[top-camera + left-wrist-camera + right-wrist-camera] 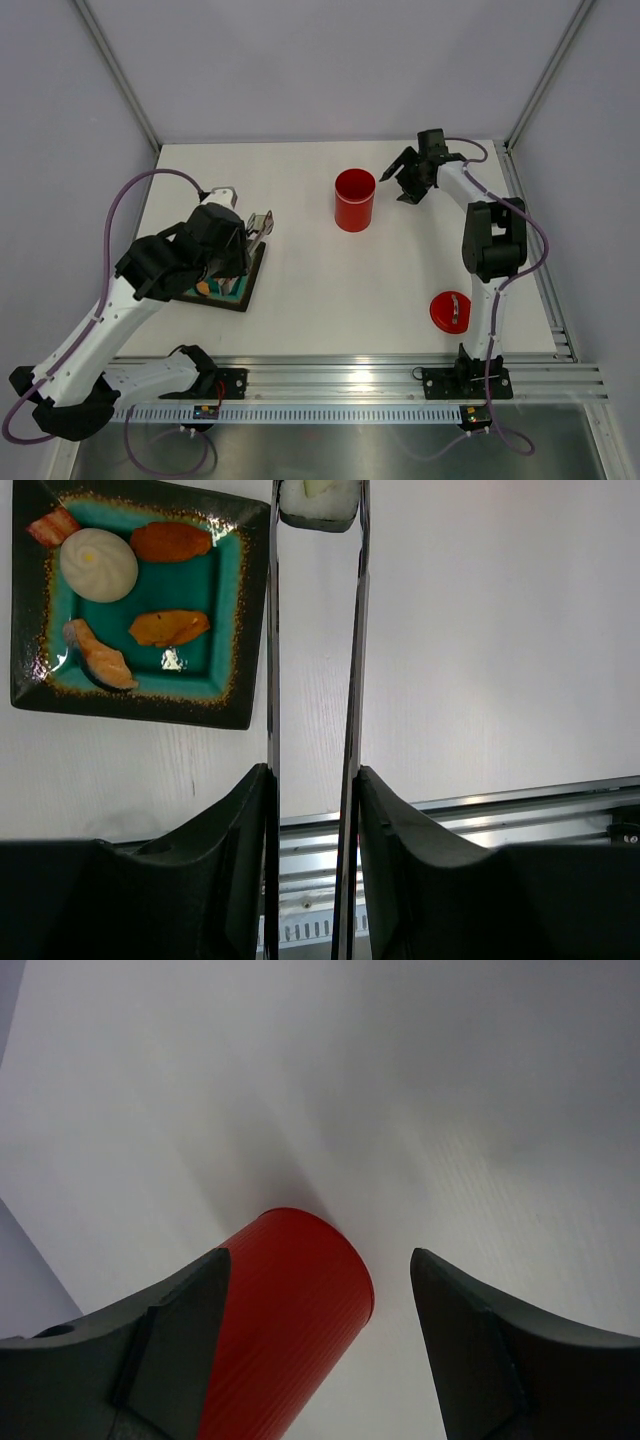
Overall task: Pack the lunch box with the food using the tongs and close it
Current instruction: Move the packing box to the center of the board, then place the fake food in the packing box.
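Lunch box (354,200): red canister, upright and open-mouthed on the white table (480,660); contents not visible. Right gripper (398,186): just right of the lunch box, jaws spread wide, both outside its wall; the wrist view leaves a clear gap at one jaw, while contact at the other cannot be told. Lid (450,311): flat on the table, right of the lunch box and nearer the arm bases, well apart from it. Tongs (272,660): well left of the lunch box, clamped by the left gripper (313,775) and squeezed to nearly parallel strips, tips pinching a white-and-green food piece (318,502). Tray (252,620): farther left than the tongs, holding a cream bun (98,564), two orange pieces (170,542), and two more at its edge. Hazards, as judged: the piece is held by thin strip tips only, so a loosened squeeze or a jolt on the crossing would likely drop it on bare table short of the lunch box. The strips may twist between the fingers and miss the mouth. An off-centre closing of the right jaws may push or tip the lunch box. Tongs and right gripper may collide at the rim.
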Controlling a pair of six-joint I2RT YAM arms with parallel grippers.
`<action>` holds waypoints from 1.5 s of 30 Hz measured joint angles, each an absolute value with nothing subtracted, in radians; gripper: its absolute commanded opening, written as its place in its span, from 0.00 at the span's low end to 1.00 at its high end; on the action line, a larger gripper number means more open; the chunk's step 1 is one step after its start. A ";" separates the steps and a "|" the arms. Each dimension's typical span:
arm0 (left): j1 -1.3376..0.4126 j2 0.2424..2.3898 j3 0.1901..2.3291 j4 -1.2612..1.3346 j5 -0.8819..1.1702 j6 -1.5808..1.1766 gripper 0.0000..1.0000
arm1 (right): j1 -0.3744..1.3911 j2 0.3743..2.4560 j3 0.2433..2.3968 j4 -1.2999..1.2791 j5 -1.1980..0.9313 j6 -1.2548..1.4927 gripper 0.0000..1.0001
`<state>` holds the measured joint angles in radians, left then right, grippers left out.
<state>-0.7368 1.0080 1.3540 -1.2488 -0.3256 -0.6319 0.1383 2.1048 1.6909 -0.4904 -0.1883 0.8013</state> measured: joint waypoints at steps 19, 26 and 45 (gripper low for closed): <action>-0.737 1.054 1.405 -1.188 -0.328 -0.619 0.00 | 0.422 2.146 1.626 -0.368 -0.256 1.019 0.82; -0.737 1.090 1.405 -1.141 -0.313 -0.617 0.00 | 0.413 2.135 1.626 -0.396 -0.244 1.014 0.83; -0.737 1.244 1.456 -1.021 -0.249 -0.575 0.00 | 0.462 2.065 1.512 -0.356 -0.229 0.998 0.84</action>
<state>-0.7368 1.2442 1.4563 -1.0214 -0.2489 -0.5751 0.4618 2.0647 1.5124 -0.3565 -0.2287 0.9981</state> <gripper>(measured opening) 0.386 0.836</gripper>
